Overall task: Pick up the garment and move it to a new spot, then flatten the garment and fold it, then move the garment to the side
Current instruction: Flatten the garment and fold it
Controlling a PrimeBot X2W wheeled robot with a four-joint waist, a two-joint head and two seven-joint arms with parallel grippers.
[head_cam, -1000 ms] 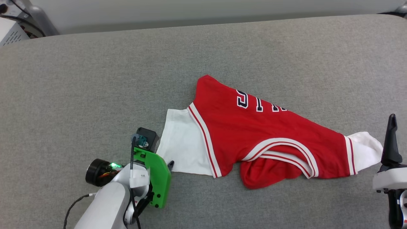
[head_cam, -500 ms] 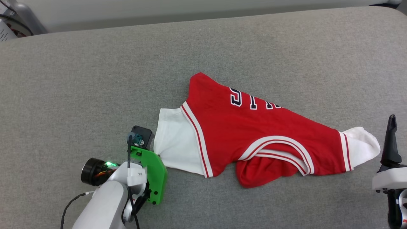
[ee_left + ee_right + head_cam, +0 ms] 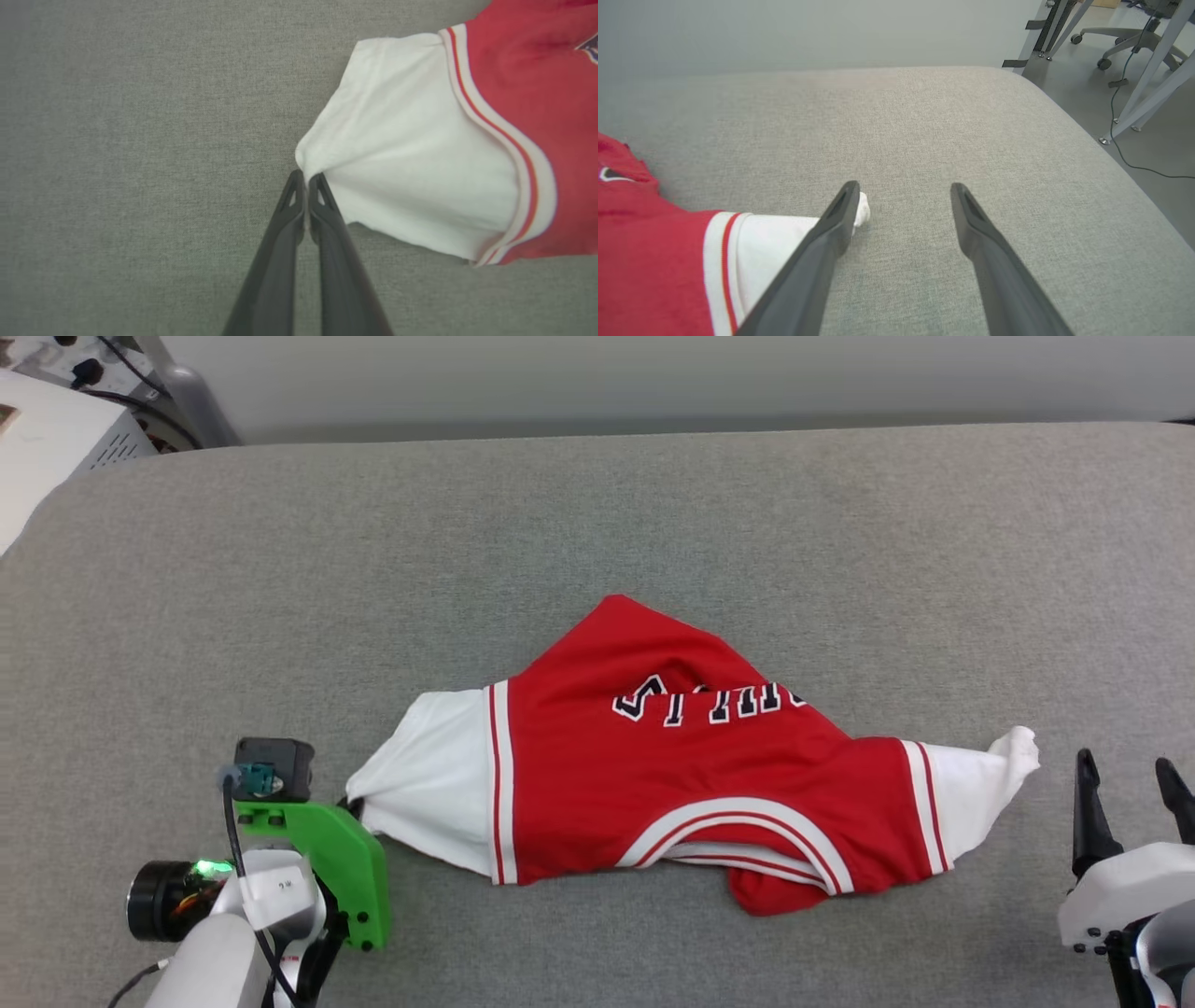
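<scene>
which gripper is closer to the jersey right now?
Left. The left gripper is shut on the jersey at its white sleeve edge; the right gripper stands open just beyond the other sleeve's tip, not touching.

garment [image 3: 691, 775] centred on cushion [image 3: 597, 523], box [image 3: 47, 439] behind-left

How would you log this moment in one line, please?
left hand: shut on garment sleeve tip | right hand: open, beside other sleeve, holding nothing | garment: rumpled on grey cushion, not yet folded
</scene>
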